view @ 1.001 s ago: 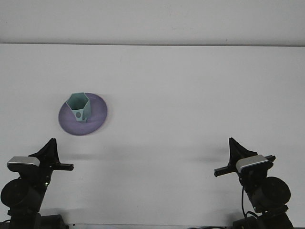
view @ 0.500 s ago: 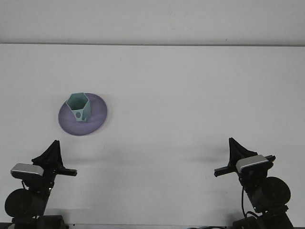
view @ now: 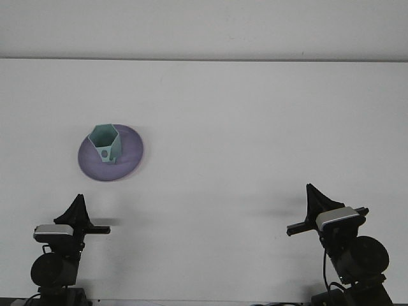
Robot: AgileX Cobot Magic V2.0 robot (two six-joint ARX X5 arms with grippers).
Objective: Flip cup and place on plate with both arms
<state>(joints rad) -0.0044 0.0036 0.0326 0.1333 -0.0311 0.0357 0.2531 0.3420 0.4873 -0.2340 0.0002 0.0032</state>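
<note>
Teal hexagonal cup (view: 105,144) standing upright, mouth up, on purple plate (view: 127,159) at about 10 o'clock on white desk (view: 255,127). Left gripper (view: 78,209) low at 7 o'clock, right gripper (view: 313,197) at 5 o'clock, both well apart from plate, holding nothing; jaws' opening impossible to tell.
</note>
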